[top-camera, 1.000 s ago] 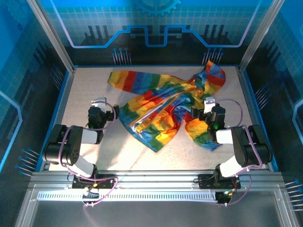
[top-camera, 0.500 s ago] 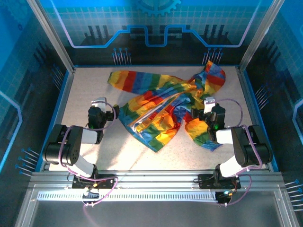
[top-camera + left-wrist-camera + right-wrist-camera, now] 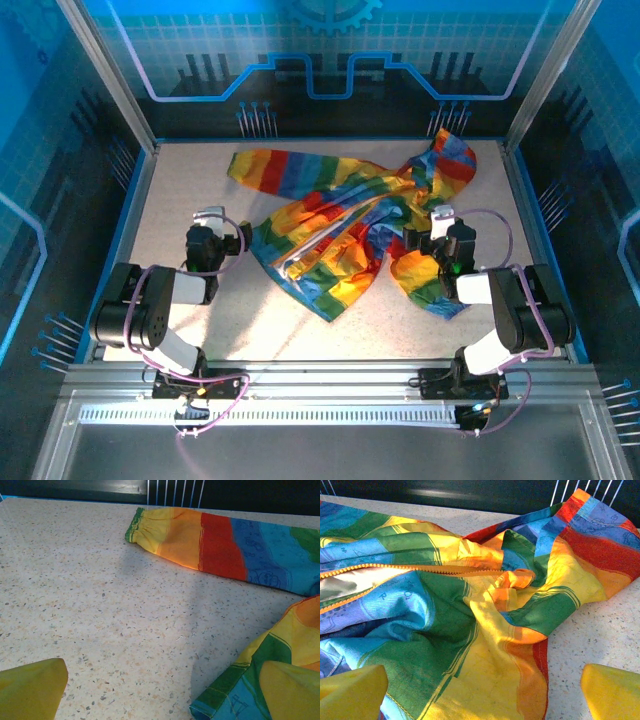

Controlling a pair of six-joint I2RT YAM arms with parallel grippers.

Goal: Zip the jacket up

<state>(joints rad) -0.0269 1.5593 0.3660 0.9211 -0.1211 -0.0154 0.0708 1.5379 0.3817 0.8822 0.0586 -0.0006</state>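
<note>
Top external view gives us the layout: the jacket [image 3: 345,225] lies crumpled and unzipped in the middle of the desk [image 3: 200,330], with one sleeve [image 3: 275,165] flung to the far left and the rest bunched toward the far right. Its front opening runs on a diagonal, from the hem at near left up toward the far right, and pale lining [image 3: 305,258] shows between the two edges. We see the left claw [image 3: 212,216] over bare desk just left of the hem, and the right claw [image 3: 441,214] over fabric on the jacket's right side. We judge that the bottom of the opening, where closing must start, lies nearer the left claw, off to its right.

From the left wrist, that claw's yellow pads [image 3: 30,690] stand wide apart with speckled, stone-like desk and a corner of the jacket's hem between them. The gathered cuff [image 3: 137,525] lies ahead of it. The right claw is likewise spread wide and empty above thin, glossy, creased cloth in rainbow stripes. The orange zipper [image 3: 395,569], fine-toothed, lies ahead and to its left.
</note>
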